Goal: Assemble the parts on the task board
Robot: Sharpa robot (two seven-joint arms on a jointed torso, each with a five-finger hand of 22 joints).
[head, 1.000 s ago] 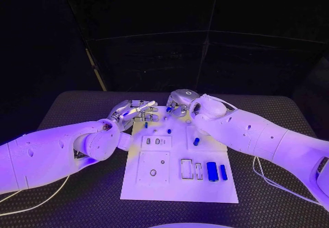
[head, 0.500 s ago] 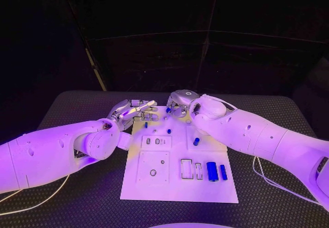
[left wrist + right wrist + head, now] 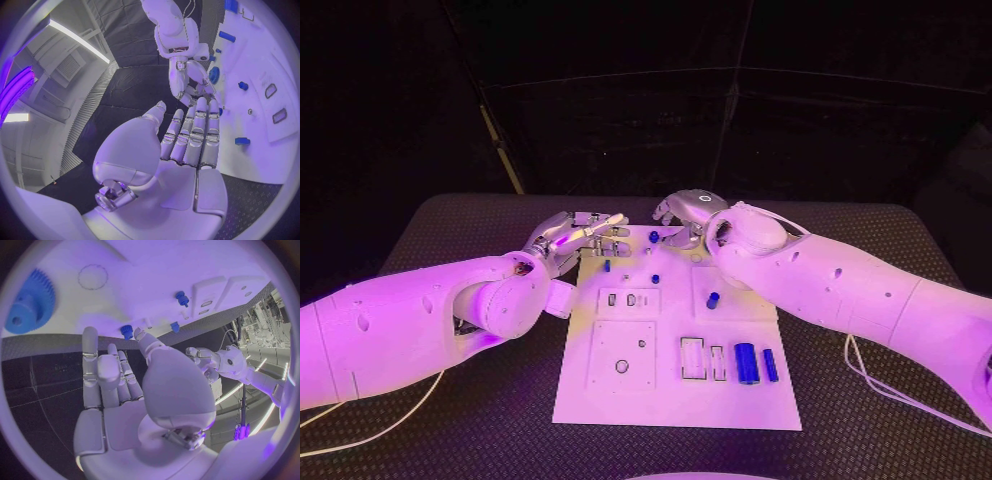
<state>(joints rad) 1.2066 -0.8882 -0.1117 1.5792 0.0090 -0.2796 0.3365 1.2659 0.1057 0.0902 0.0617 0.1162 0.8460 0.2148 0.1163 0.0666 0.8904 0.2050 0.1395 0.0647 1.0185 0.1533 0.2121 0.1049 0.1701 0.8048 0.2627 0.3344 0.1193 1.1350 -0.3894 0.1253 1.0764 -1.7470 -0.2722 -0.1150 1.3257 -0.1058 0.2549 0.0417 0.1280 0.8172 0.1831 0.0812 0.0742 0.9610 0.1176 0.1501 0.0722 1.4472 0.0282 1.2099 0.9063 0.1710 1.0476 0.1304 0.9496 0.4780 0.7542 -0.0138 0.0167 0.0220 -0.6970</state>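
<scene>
the task board [image 3: 668,390], a white plate, lies in the middle of the dark tabletop [image 3: 430,420] and runs from the lower centre of the head view up toward its middle. both hands sit at the board's far end, near the centre of the frame.

the left hand [image 3: 577,236] comes in from the left; its fingers [image 3: 199,132] lie straight and side by side with the thumb apart from them, and it holds nothing. the right hand [image 3: 678,215] comes in from the right, just across from the left hand; in its wrist view its fingers [image 3: 103,372] are stretched out over the board's edge and nothing sits in them.

between the two hands, at the board's far end, lies a blue gear [image 3: 653,236], seen in the right wrist view near the thumb tip. a small blue peg [image 3: 655,278] stands a little nearer on the board, and another small blue part [image 3: 606,266] stands near the board's left edge beside the left hand. a short blue piece [image 3: 713,298] lies right of the board's middle. toward the lower right of the board a thick blue cylinder [image 3: 746,362] and a thin blue rod [image 3: 770,364] lie side by side, just right of two upright rectangular slots [image 3: 692,357].
</scene>
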